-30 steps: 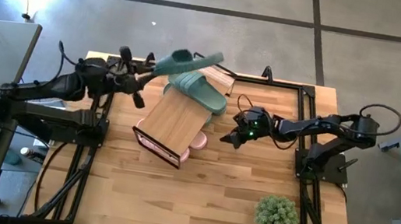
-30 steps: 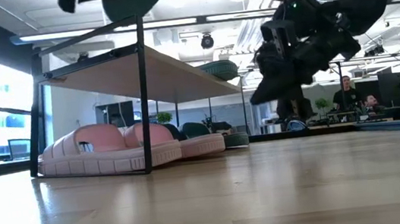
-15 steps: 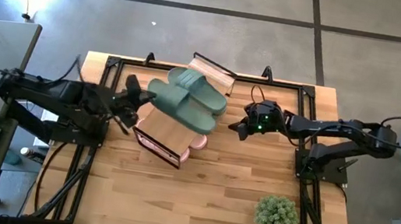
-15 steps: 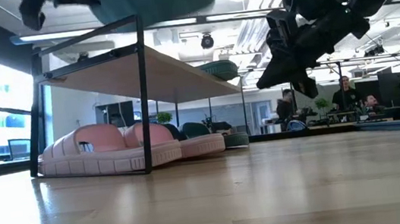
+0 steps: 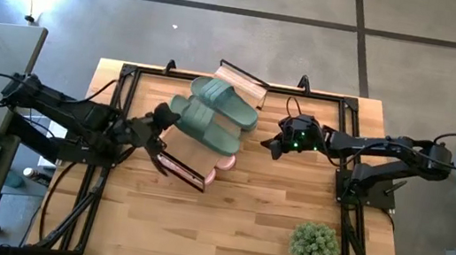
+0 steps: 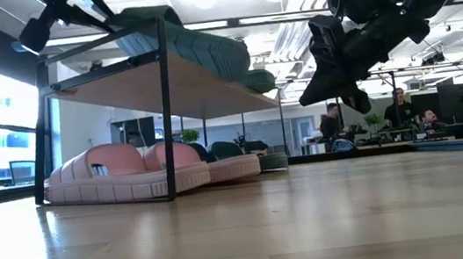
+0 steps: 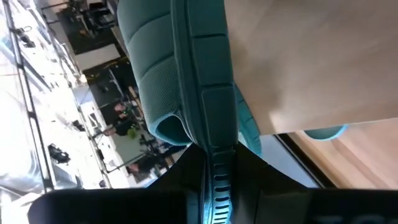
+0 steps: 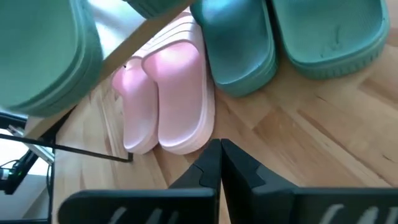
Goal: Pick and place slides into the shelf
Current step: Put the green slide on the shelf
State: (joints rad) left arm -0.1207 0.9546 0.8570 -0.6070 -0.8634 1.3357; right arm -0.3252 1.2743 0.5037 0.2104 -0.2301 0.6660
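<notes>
Tabletop (image 5: 232,226): light wood planks, one.
Shelf (image 5: 182,168): one, bamboo top, black wire frame.
Green slides (image 5: 224,102): two visible on the shelf top.
Pink slides (image 6: 122,174): two, ribbed rubber, lower tier.
Left gripper (image 5: 159,127): clamped on the near green slide (image 5: 204,122), at its left end.
Right gripper (image 5: 272,146): clenched, empty, right of shelf.

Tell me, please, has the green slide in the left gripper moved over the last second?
Yes. The green slide held by the left gripper has come down from above the shelf's far end onto its top, beside another green slide.

slides: two sage green (image 5: 212,112) lying on shelf (image 5: 171,163) top | pink pair (image 6: 122,174) on lower tier
</notes>
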